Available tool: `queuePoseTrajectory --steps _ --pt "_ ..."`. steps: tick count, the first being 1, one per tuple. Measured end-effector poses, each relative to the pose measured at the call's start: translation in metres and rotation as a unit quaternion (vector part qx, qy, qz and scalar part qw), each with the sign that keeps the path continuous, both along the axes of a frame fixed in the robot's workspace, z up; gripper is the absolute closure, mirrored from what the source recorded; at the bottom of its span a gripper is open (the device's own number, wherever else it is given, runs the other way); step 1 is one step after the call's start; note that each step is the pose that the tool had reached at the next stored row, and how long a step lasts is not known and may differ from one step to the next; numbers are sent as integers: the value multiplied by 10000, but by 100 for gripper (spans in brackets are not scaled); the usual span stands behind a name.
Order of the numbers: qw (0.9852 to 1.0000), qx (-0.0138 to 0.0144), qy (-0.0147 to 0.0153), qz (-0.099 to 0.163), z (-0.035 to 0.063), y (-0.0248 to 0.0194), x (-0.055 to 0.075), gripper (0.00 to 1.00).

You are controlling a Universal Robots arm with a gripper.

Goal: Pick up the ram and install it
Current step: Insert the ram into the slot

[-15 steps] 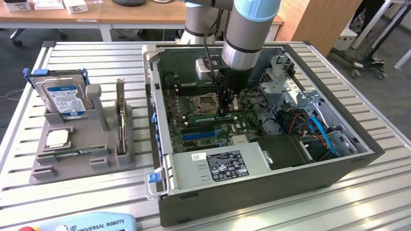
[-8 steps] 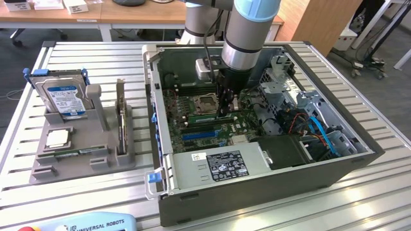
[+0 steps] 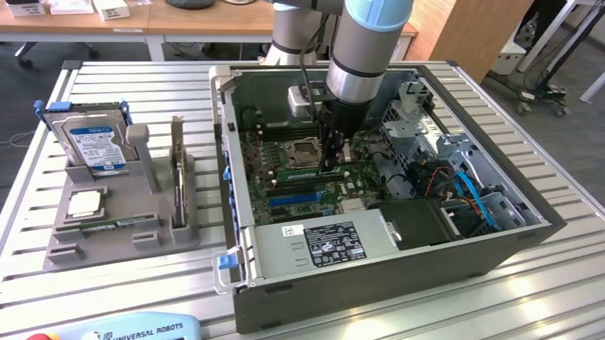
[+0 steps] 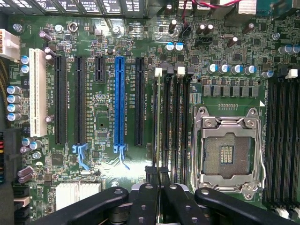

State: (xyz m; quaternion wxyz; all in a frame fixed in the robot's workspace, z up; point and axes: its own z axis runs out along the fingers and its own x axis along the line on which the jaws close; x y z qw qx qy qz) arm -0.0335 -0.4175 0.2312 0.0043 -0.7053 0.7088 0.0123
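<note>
Where exterior view puts hand inside case, wrist view shows it narrow over memory slots.

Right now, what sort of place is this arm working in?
Probably a robotics lab or test workshop: a slotted aluminium bench, an open computer case on it, and wooden office desks behind.

The arm is a thick silver-grey tube with a pale blue joint cover and a black band, and a thin black cable runs alongside. The gripper is matt black (rounded link bars, small silvery pivot screws) with narrow fingers.
</note>
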Motion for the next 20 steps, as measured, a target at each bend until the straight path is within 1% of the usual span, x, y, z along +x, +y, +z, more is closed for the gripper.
queuePoseTrajectory --steps 5,9,13,20 --pt "10000 0 8 0 0 0 14 89" --pt "10000 0 8 -1 0 0 15 89" --pt "10000 1 32 0 5 0 26 89" --pt "10000 0 36 0 6 0 30 89"
